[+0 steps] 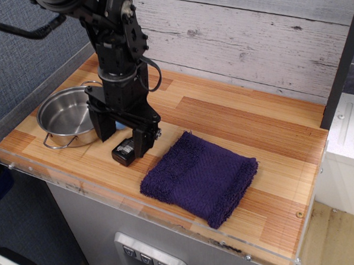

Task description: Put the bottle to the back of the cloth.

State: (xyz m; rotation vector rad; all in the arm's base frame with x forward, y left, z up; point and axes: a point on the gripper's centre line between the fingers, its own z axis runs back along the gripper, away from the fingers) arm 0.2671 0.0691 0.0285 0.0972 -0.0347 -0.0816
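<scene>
The small flat black bottle (123, 152) with a grey-white label lies on the wooden counter, left of the dark purple folded cloth (200, 177). My black gripper (124, 139) hangs open right over the bottle, one finger (103, 125) on its left side and the other finger (143, 140) over its right end, which hides the cap. The fingers straddle the bottle without closing on it. The cloth lies flat near the counter's front edge.
A steel pot (66, 116) with handles stands at the left, close to the gripper. A bit of a blue rounded toy (122, 121) shows behind the fingers. The counter has a clear plastic rim (79, 184) at the front and a plank wall behind.
</scene>
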